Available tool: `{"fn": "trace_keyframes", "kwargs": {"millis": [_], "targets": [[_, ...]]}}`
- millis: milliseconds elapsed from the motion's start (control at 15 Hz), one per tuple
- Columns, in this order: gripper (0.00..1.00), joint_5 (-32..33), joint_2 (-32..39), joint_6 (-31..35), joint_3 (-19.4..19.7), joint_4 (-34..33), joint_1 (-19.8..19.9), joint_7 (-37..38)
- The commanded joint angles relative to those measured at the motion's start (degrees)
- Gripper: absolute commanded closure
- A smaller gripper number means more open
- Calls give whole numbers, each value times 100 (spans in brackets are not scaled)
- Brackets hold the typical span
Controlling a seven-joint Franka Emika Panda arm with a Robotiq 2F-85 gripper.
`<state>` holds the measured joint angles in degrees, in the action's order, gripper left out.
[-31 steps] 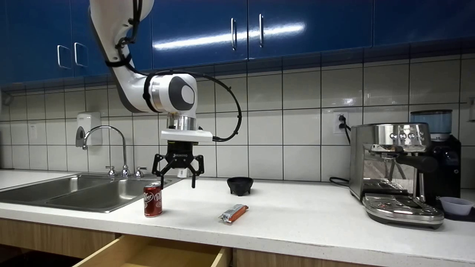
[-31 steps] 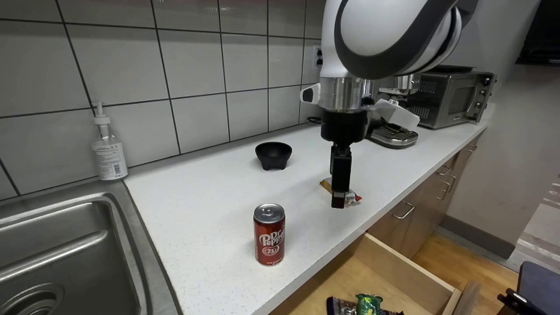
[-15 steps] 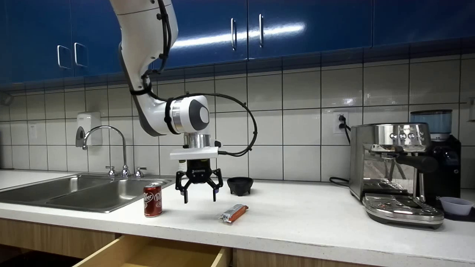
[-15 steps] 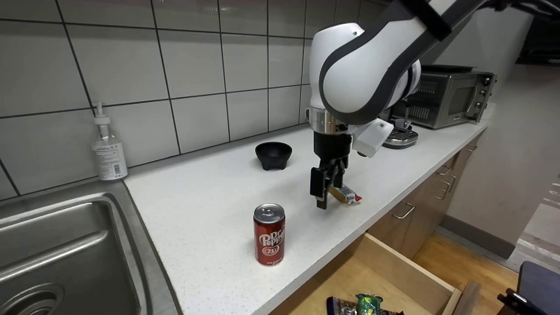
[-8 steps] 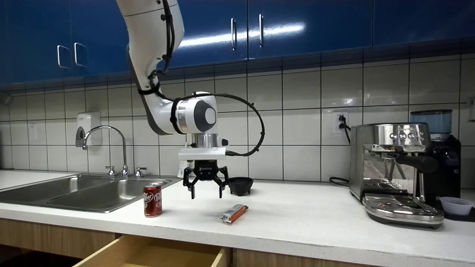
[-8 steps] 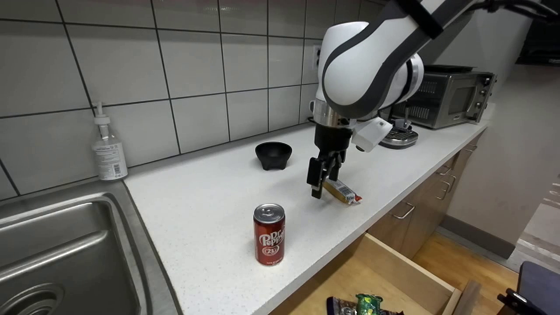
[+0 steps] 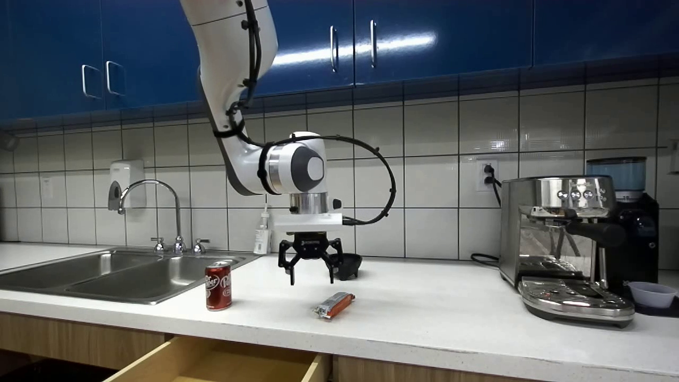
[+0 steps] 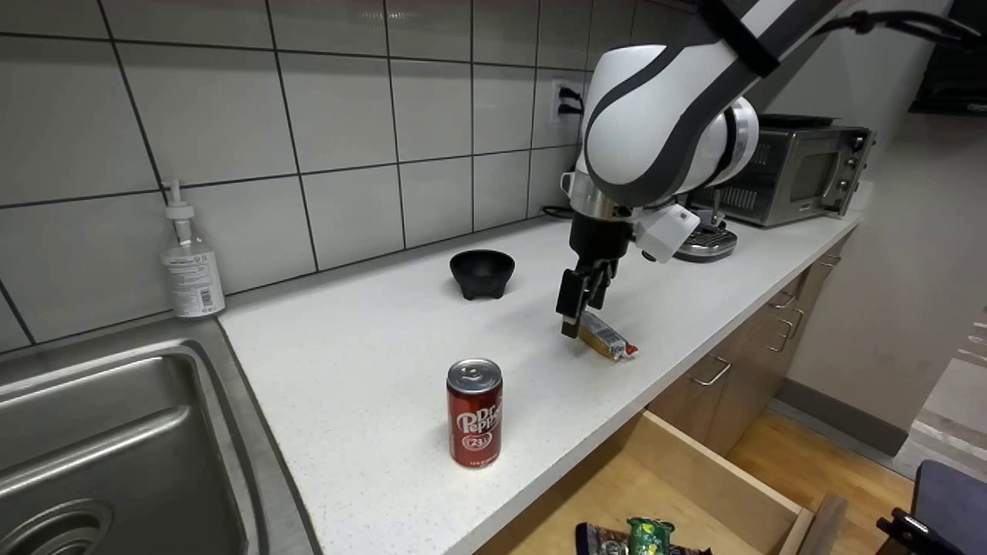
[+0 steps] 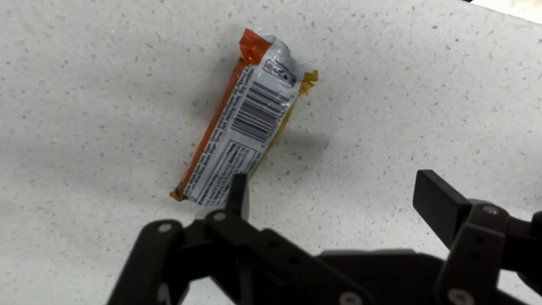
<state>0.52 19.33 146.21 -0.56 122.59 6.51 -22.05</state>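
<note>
My gripper [image 7: 312, 281] is open and empty, its fingers pointing down above the white counter. It also shows in an exterior view [image 8: 583, 317] and in the wrist view [image 9: 330, 180]. A wrapped bar in a silver, orange and yellow wrapper lies on the counter in both exterior views [image 7: 335, 306] [image 8: 607, 339], just below and beside the gripper. In the wrist view the bar [image 9: 243, 123] lies slanted, barcode up; the left finger [image 9: 238, 190] overlaps its near end, with a gap in height. The space between the fingers shows bare counter.
A red soda can [image 7: 218, 286] [image 8: 475, 416] stands upright near the sink [image 7: 154, 301]. A black footed bowl [image 8: 482, 274] stands behind, partly hidden by the gripper in an exterior view [image 7: 350, 267]. An open drawer [image 8: 717, 470] holds packets [image 8: 650, 534]. A coffee machine [image 7: 562, 239] stands further along.
My gripper has moved from near the can, along the counter to the bar, and lower. It has turned somewhat and stayed open. The can, bowl and bar have not moved.
</note>
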Motion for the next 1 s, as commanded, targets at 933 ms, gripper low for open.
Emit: {"fn": "trace_keyframes", "kwargs": {"millis": [933], "targets": [[0,-185,386,1127,147,140,233,538]]}}
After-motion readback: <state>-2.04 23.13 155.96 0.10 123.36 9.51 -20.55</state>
